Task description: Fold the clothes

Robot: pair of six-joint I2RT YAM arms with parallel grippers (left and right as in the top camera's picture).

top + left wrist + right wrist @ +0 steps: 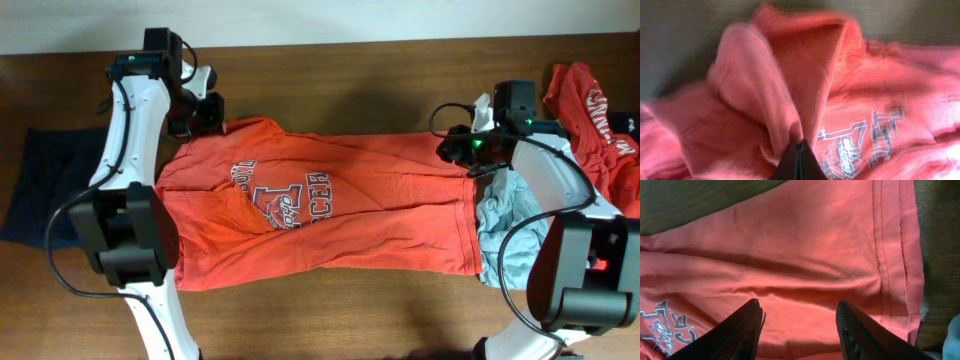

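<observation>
An orange-red T-shirt point(320, 215) with a grey-white chest print lies spread across the wooden table, collar end to the left and hem to the right. My left gripper point(205, 115) is at the shirt's far left shoulder. In the left wrist view its jaws point(799, 145) are shut, with a raised fold of the shirt point(790, 75) running into the tips. Over the far right hem hangs my right gripper point(455, 150). In the right wrist view it point(799, 305) stands open above the flat cloth point(805, 245), with the stitched hem point(892, 255) to its right.
A second red printed tee point(590, 105) lies crumpled at the far right. A pale grey-blue garment point(505, 225) sits bunched under the right arm, beside the hem. A navy garment point(40, 180) lies at the left edge. Bare wood point(340, 320) shows along the front.
</observation>
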